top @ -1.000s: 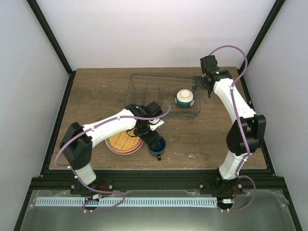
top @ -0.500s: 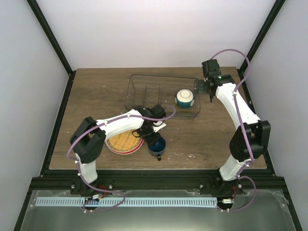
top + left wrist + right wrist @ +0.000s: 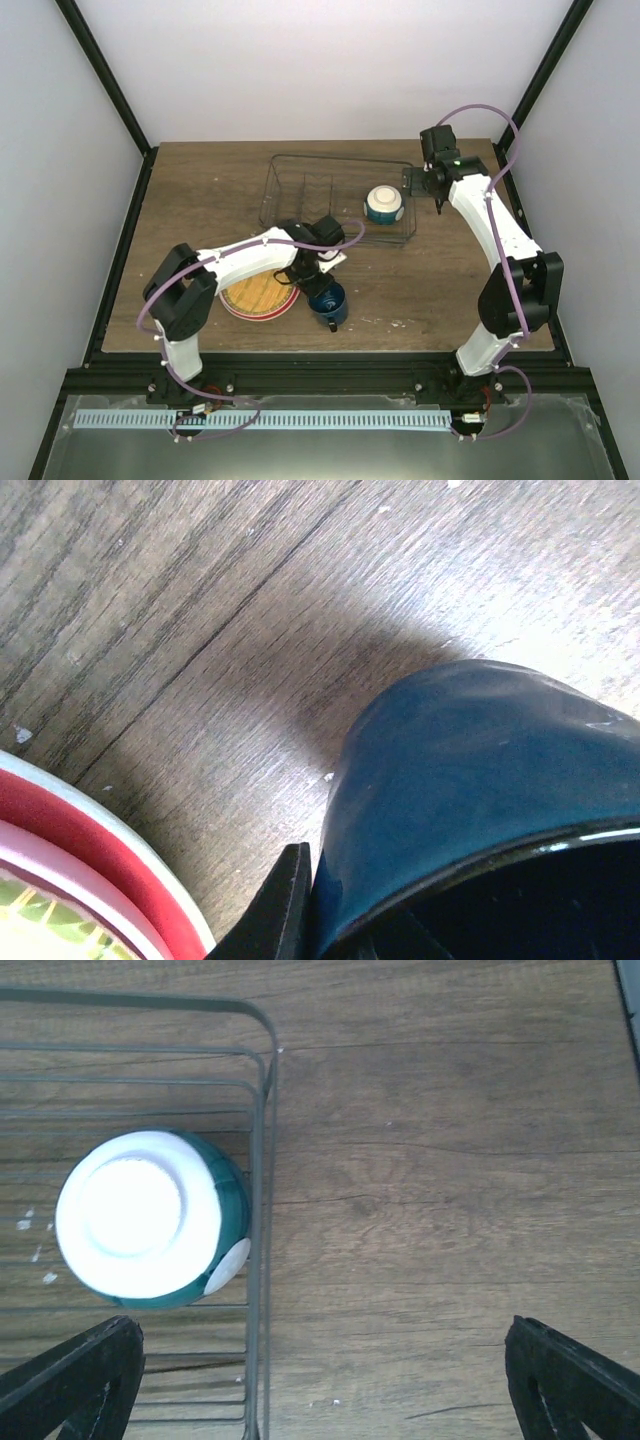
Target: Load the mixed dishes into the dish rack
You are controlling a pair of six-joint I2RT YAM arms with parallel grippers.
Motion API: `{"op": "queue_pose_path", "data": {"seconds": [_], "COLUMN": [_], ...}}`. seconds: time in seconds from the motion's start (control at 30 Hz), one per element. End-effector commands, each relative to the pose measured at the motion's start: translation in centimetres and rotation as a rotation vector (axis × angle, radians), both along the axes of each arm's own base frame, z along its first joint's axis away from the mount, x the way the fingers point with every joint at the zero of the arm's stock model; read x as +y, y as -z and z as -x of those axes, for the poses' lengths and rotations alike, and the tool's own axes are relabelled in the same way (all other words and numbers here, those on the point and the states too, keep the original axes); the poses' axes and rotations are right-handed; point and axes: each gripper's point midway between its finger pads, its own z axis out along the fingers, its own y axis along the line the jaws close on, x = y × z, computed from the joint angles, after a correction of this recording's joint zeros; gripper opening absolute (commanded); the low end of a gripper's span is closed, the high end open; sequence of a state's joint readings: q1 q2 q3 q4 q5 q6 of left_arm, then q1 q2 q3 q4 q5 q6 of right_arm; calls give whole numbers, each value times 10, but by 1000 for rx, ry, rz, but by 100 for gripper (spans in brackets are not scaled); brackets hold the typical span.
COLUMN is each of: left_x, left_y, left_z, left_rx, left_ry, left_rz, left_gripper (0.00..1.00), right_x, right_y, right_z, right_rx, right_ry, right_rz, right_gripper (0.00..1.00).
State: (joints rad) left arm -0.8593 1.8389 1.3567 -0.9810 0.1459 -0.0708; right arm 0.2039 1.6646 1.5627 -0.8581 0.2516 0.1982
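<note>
Seen from above, the left arm had the same folded pose as half a second before. The small dark blue mug [image 3: 330, 302] showed a little more of its wall than it had then, and the right arm had hardly shifted. The left gripper [image 3: 318, 283] was at the mug's rim, just beside the orange-yellow woven plate [image 3: 255, 293] lying on the pink plate [image 3: 232, 309]. The brown wood-grain table [image 3: 200, 200] stood between white walls and black frame posts. The dish rack [image 3: 290, 160] lay at the far side, its long axis running left to right, with the bowl [image 3: 384, 203] in its right end. The mug's handle pointed toward the near edge. The right gripper [image 3: 418, 182] hung by the rack's right end.

In the left wrist view, one dark finger [image 3: 290, 900] pressed the mug's outer wall and a dark shape sat inside the rim, so the jaws were pinched on that wall. White specks dotted the wood.

In the right wrist view, the fingers [image 3: 75, 1380] stood far apart, holding nothing. The bowl's cream face was turned up, with its teal side just beside the rack's end wires.
</note>
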Motion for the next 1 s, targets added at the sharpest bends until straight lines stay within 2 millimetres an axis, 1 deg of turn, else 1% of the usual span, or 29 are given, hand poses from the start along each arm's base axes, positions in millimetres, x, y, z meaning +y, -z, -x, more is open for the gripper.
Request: {"op": "queue_pose_path", "data": {"seconds": [0.0, 0.07, 0.13, 0.17, 0.23, 0.3, 0.33, 0.4, 0.43, 0.5, 0.53, 0.63, 0.67, 0.73, 0.8, 0.97], "left_x": [-20, -29, -35, -37, -33, -20, -9, 15, 27, 48, 56, 55, 53, 49, 47, 47], "left_y": [-39, -58, -88, -106, -142, -178, -196, -221, -229, -241, -243, -254, -261, -262, -260, -261], "left_z": [1, 2, -3, -8, -26, -51, -67, -95, -107, -129, -138, -148, -150, -152, -154, -150], "left_rx": [-29, -46, -107, -150, -257, -352, -397, -473, -510, -571, -596, -651, -678, -686, -692, -715], "left_ry": [29, 51, 56, 57, 17, -65, -120, -230, -277, -368, -399, -418, -416, -419, -425, -430], "left_rz": [145, 216, 298, 343, 427, 529, 588, 693, 736, 805, 829, 919, 968, 1024, 1066, 1154], "left_gripper": [0, 0, 0, 0, 0, 0, 0, 0, 0, 0, 0, 0, 0, 0, 0, 0], "right_x": [14, 23, 34, 40, 53, 66, 71, 82, 88, 100, 108, 134, 139, 149, 156, 166], "right_y": [-13, -16, -22, -26, -35, -45, -51, -63, -68, -76, -80, -86, -78, -80, -79, -86], "right_z": [3, 3, 5, 6, 9, 13, 16, 22, 26, 34, 38, 58, 65, 74, 84, 104], "right_rx": [-42, -49, -62, -68, -81, -98, -109, -133, -141, -152, -155, -127, -90, -79, -66, -29], "right_ry": [-48, -81, -118, -136, -178, -223, -243, -296, -329, -386, -421, -535, -546, -594, -627, -690], "right_rz": [-89, -138, -200, -231, -308, -397, -445, -552, -611, -719, -772, -977, -1043, -1136, -1190, -1297], "right_gripper": [100, 100, 100, 100, 100, 100, 100, 100, 100, 100, 99, 91, 88, 82, 82, 80]}}
